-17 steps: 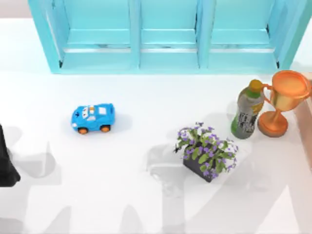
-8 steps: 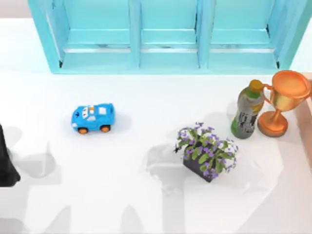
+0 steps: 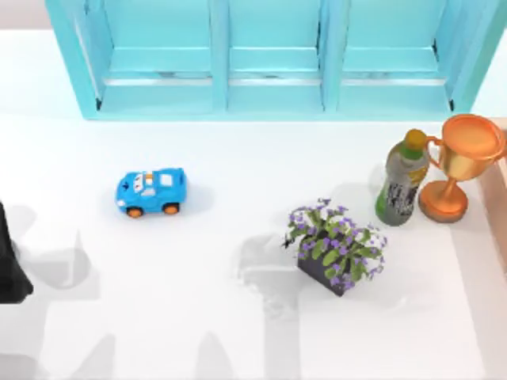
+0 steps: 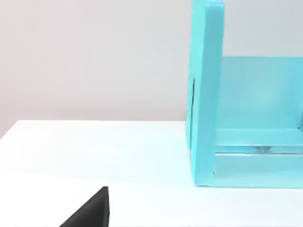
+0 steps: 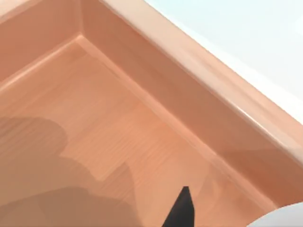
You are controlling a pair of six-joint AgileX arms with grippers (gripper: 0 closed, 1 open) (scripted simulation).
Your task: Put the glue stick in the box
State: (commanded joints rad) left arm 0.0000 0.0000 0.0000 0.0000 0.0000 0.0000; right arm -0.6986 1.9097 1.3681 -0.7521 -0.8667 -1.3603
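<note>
Box [image 5: 142, 123] interior under right tool [image 5: 180, 208]; tool opening unclear. Left arm [image 3: 9, 261] parked at table's left edge.

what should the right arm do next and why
Probably ease the right pincer a little lower toward the floor of the box before letting anything go. Its wrist view looks onto the wooden floor inside the walls, so it hangs over the box. I cannot tell what it holds. The left pincer sits parked at the left edge.

No words, numbers or brands can be read here. The bottle [image 3: 402, 180] wears a label, its print illegible.
</note>
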